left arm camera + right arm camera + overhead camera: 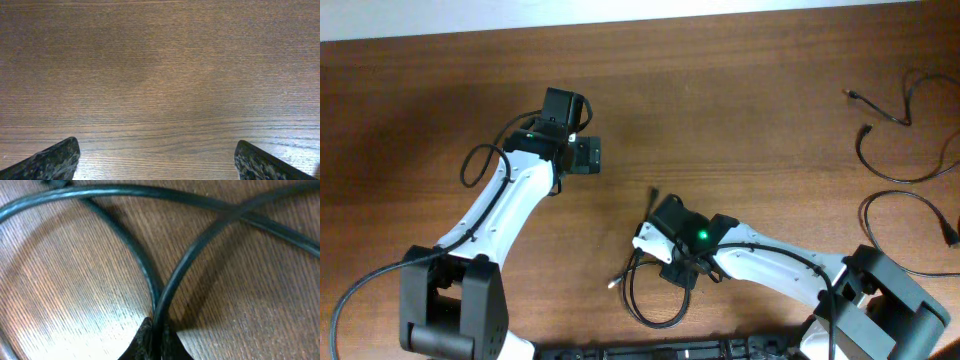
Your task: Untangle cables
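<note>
Here the right fingers (142,342) are pressed together with no gap showing, clamped on the looped cable (165,287). In the right wrist view two black strands of it run down side by side and meet right at the fingertips. From there one strand bends up and away to the left of the fingers. The other sweeps up and to the right, where it crosses a third strand that runs across the frame well ahead of the fingertips. At least one of the three strands arches above the wooden tabletop (160,75). Whether the fingers pinch both meeting strands or only one cannot be told, since the strands vanish between the dark tips. From overhead, the same cable forms a rough ring on the wood directly under and just beyond the right wrist. A pale plug end (613,285) pokes out to one side of the ring, and a dark tip sticks up on the far side of the wrist. The left fingers (52,162) stand wide apart, each showing only at a lower corner of the left wrist view. Only bare wood grain lies between and ahead of them, and no cord is near. More loose cables (892,179) lie in open curves well apart from both sets of fingers, out past the right arm.
</note>
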### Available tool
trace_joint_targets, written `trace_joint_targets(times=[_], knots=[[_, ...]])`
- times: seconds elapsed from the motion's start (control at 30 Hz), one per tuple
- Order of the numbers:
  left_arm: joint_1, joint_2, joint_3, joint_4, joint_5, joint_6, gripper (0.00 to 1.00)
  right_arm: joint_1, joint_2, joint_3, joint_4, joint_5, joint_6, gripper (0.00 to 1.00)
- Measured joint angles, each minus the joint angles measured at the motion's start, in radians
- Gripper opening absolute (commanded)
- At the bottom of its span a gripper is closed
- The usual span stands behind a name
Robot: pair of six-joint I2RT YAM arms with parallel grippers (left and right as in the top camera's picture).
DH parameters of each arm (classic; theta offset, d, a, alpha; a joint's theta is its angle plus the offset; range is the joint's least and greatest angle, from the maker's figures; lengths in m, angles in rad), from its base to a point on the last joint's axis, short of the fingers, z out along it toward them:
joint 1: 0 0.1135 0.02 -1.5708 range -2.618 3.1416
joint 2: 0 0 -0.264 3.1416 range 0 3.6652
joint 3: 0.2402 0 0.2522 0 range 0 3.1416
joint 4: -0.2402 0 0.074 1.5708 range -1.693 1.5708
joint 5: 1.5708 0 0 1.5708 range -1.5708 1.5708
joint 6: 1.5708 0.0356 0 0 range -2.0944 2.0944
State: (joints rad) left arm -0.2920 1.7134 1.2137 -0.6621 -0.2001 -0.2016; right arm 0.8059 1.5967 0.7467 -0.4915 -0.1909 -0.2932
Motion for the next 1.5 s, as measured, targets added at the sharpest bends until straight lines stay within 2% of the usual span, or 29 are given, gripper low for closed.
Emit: trace_joint_targets(times=[0.3,0.47,0.6,0.77,0.9,1.03,1.27,1.5], knots=[[0.0,0.0,0.0,0.0,0.0,0.0,0.99,-0.046,0.002,0.003,0.036,0.064,0.009,0.04],[0.0,0.0,0.0,0.0,0.0,0.0,0.99,-0.249,0.028,0.067,0.029,0.119,0.032,0.04],[0.0,0.0,0.0,0.0,0.0,0.0,0.99,-0.478,0.032,0.215,0.053,0.132,0.035,0.04],[0.0,0.0,0.0,0.0,0.0,0.0,0.99,-0.729,0.034,0.427,0.206,0.141,0.036,0.04],[0.0,0.0,0.0,0.0,-0.002,0.0,0.99,-0.869,0.033,0.486,0.349,0.142,0.048,0.04],[0.0,0.0,0.0,0.0,-0.003,0.0,0.99,-0.992,0.034,0.489,0.414,0.142,0.075,0.04],[0.0,0.0,0.0,0.0,-0.003,0.0,0.99,-1.13,0.034,0.489,0.379,0.091,0.092,0.04],[0.0,0.0,0.0,0.0,-0.003,0.0,0.99,-1.128,0.037,0.489,0.364,0.039,0.102,0.04]])
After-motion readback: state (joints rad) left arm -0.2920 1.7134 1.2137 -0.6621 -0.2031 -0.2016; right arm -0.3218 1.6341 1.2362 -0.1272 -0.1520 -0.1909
